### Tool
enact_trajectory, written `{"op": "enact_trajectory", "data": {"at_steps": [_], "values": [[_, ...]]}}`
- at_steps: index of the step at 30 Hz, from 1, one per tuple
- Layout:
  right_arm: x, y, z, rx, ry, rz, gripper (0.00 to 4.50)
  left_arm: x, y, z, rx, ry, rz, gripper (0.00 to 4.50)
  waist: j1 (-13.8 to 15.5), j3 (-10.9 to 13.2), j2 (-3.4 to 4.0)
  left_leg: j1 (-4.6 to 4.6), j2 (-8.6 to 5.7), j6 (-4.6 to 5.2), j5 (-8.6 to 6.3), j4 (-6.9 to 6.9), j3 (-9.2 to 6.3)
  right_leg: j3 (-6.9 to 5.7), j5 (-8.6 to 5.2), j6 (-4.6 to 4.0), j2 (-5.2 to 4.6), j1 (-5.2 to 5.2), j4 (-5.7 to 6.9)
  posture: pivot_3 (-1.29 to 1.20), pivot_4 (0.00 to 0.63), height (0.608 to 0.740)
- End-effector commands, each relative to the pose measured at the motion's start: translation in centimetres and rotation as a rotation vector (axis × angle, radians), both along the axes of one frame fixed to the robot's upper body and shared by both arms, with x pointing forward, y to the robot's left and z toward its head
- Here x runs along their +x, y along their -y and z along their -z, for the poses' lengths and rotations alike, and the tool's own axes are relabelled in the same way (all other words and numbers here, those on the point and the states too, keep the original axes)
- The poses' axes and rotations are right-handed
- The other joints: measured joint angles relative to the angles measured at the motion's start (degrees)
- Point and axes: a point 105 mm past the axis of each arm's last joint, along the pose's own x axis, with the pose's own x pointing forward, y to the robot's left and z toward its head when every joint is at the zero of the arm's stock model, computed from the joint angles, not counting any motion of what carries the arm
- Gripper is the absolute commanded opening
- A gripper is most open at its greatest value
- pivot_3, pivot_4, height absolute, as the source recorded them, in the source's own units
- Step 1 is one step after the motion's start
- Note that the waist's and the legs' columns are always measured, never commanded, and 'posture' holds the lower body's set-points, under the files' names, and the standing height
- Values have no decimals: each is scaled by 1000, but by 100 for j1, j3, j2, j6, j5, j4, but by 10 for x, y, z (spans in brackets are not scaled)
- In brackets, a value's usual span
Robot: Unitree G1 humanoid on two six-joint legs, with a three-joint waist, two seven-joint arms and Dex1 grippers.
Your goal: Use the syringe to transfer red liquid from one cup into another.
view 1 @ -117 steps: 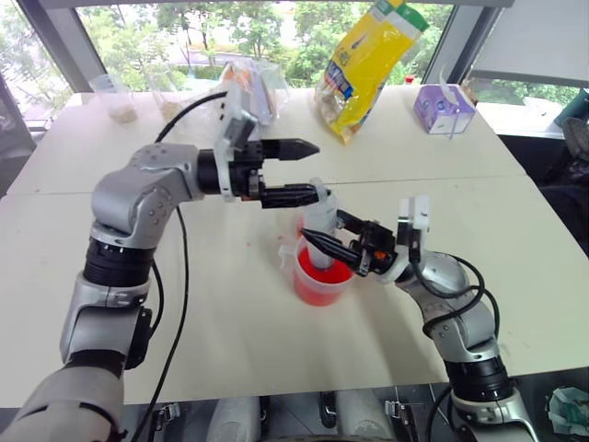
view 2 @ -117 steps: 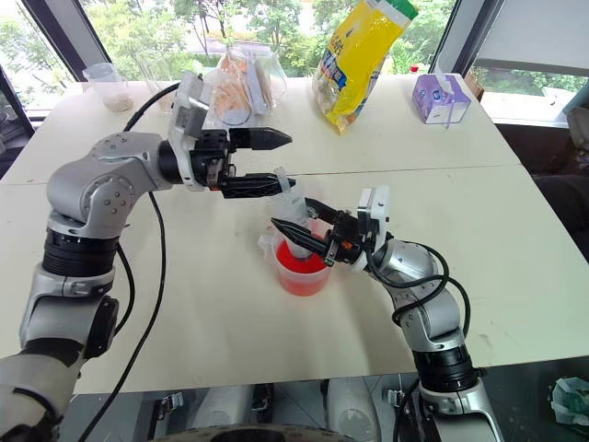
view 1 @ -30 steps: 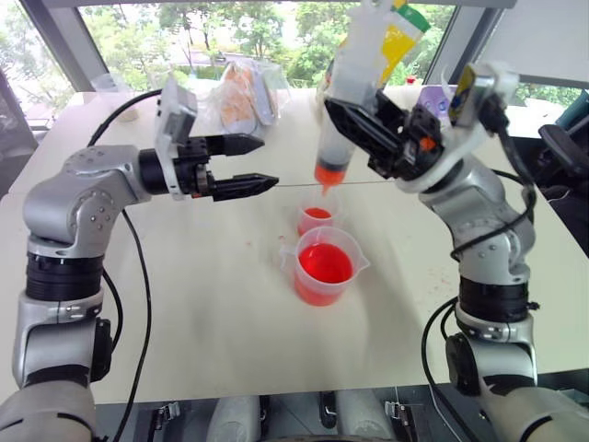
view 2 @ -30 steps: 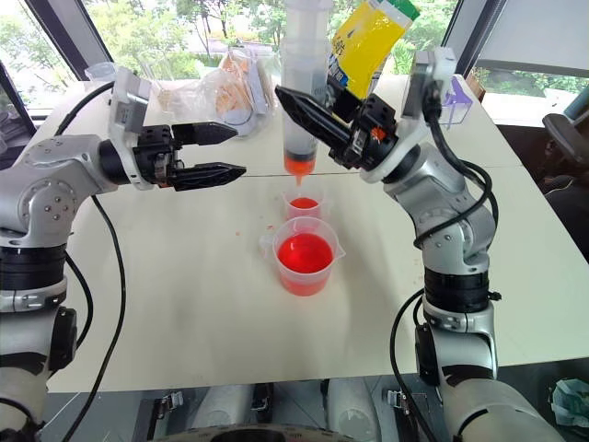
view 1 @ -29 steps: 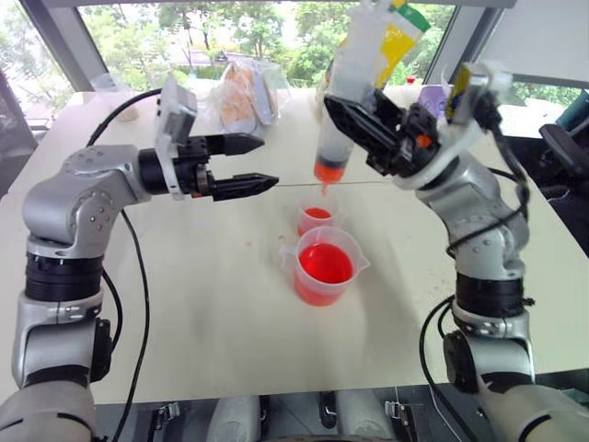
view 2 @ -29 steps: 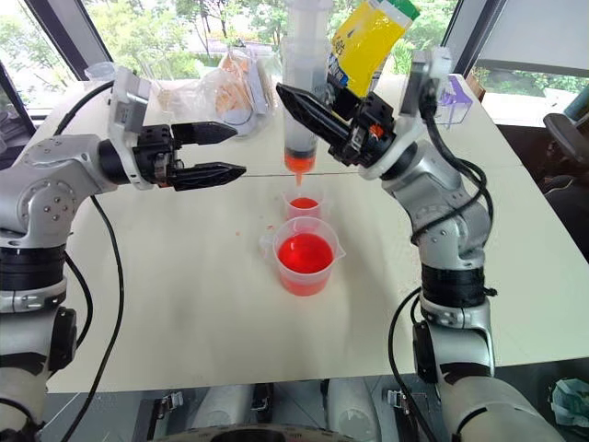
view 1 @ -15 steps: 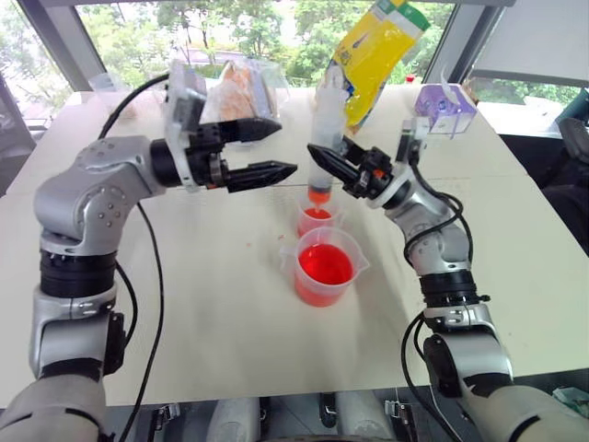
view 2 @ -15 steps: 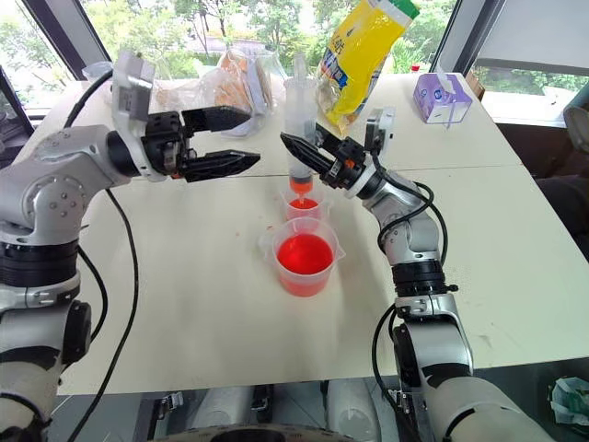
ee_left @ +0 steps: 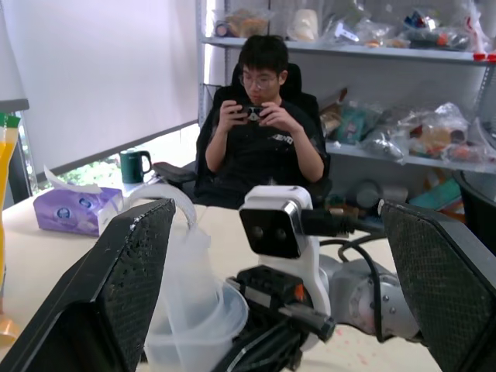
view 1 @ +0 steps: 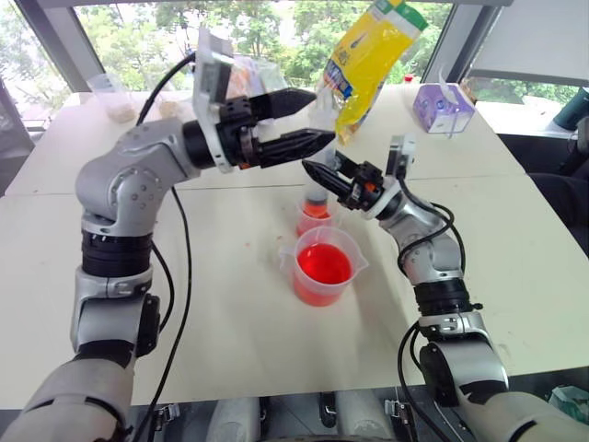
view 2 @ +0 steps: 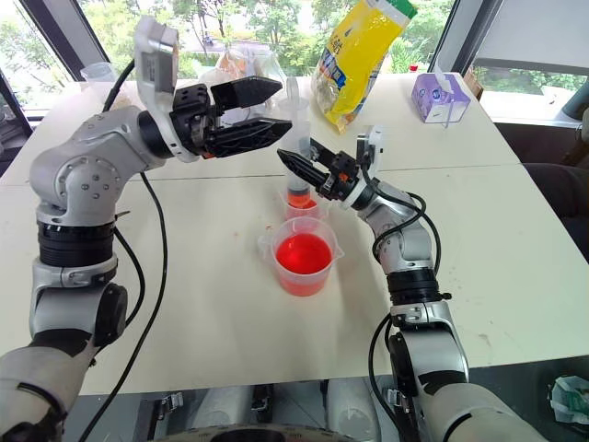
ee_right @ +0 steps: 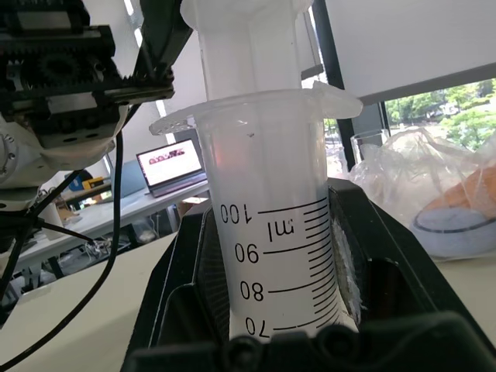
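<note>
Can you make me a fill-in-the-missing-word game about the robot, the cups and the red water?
1. The right tool is shut on the ____.
2. The syringe stands with its tip over the ____ cup, behind the beaker.
3. The liquid in the beaker is ____.
4. The left tool is ____ and holds nothing.

Missing words: syringe; small; red; open

Head stereo overlooks table (view 1: 230, 350); wrist views close-up
</note>
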Motion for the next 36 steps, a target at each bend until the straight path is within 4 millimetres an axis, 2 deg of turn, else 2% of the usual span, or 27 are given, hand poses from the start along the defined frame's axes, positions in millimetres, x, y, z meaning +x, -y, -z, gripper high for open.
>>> {"op": "enact_trajectory", "data": {"at_steps": [1,14,17,23,28,36], "values": [[-8,-3,-16,14,74,-21,1402,1,5,-6,-6,39,1,4340,0,0,0,0,0,0,0,0,0,0,0,0,0,0,0,0,150,740],[-9,-6,-21,3,95,-28,1402,14,21,3,10,14,6,4340,0,0,0,0,0,0,0,0,0,-1,0,0,0,0,0,0,150,740],[-10,-5,-21,-1,97,-29,1402,14,22,3,9,15,8,3038,-1,0,0,0,0,0,0,0,0,0,0,0,0,0,-1,0,150,740],[-10,-6,-21,-7,101,-34,1402,14,24,4,12,16,16,73,-2,0,0,0,0,0,0,0,0,-1,0,0,1,0,-1,0,150,740],[-11,-6,-23,-7,105,-37,1402,13,24,7,29,18,21,22,0,0,0,-1,0,0,0,0,0,0,0,0,0,0,-1,0,150,740],[-10,-5,-32,-3,129,-37,1402,13,24,26,128,32,24,22,0,0,0,0,0,0,0,0,0,-1,0,0,0,0,-1,0,150,740]]}}
